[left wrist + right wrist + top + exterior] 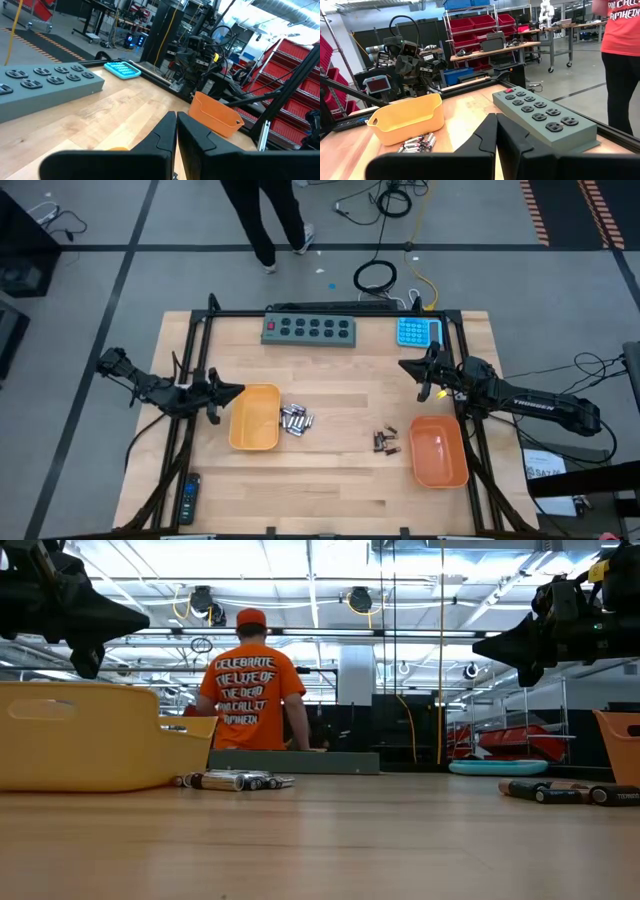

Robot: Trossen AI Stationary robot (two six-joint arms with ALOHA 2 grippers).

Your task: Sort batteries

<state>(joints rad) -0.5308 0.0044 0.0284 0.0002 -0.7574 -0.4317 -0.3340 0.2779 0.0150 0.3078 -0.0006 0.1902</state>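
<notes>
Several larger silvery batteries [296, 420] lie in a heap on the table just right of the yellow-orange tray [254, 417]; they also show in the low view [232, 781] and the right wrist view [417, 143]. A few smaller dark batteries [386, 442] lie left of the orange tray [439, 450], seen low at the right [565, 792]. My left gripper [238, 389] hovers shut above the table at the yellow tray's far left corner [176, 120]. My right gripper [403, 365] hovers shut above the table, beyond the orange tray [496, 120]. Neither touches anything.
A grey power strip [309, 329] lies along the far edge, a blue calculator [418, 332] at the far right. A black remote control [188, 498] sits at the near left corner. A person in an orange shirt [250, 690] stands beyond the far edge. Bare wood lies between the two groups of batteries.
</notes>
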